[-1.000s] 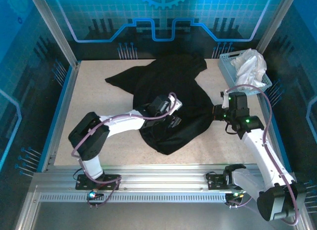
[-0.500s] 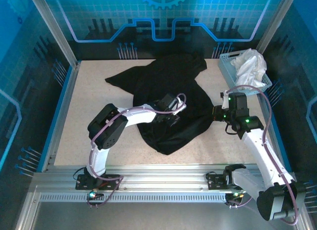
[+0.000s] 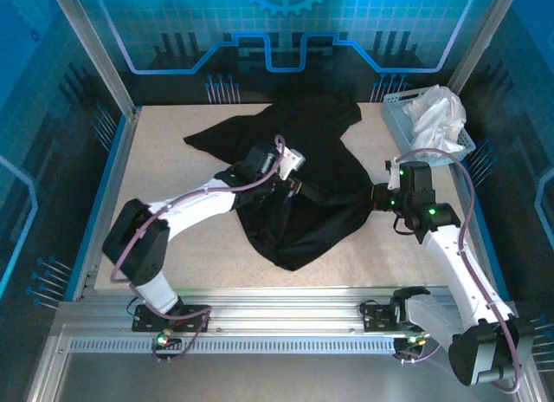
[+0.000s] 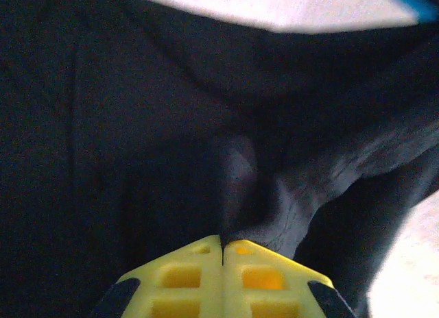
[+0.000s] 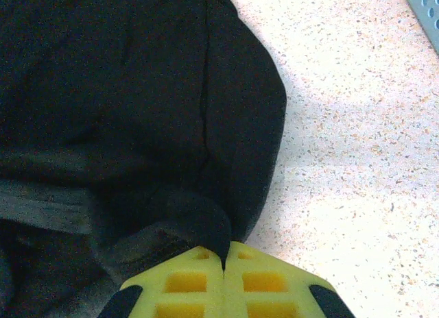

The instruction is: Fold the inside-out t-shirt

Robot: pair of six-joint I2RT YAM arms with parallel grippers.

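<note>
The inside-out t-shirt is a black, rumpled heap spread over the middle of the table. My left gripper is over the shirt's centre, shut on a pinched ridge of the black cloth; its yellow fingertips meet with fabric rising from between them. My right gripper is at the shirt's right edge, shut on a fold of the cloth, with its yellow fingertips pressed together well above the speckled tabletop.
A pale blue basket holding a white cloth garment stands at the back right corner. Bare speckled table lies left of the shirt and along the front. Metal frame posts and blue side walls enclose the table.
The left gripper has shut on the shirt's cloth and its wrist has swung back and to the left, its elbow moving out left. The right arm has not moved.
</note>
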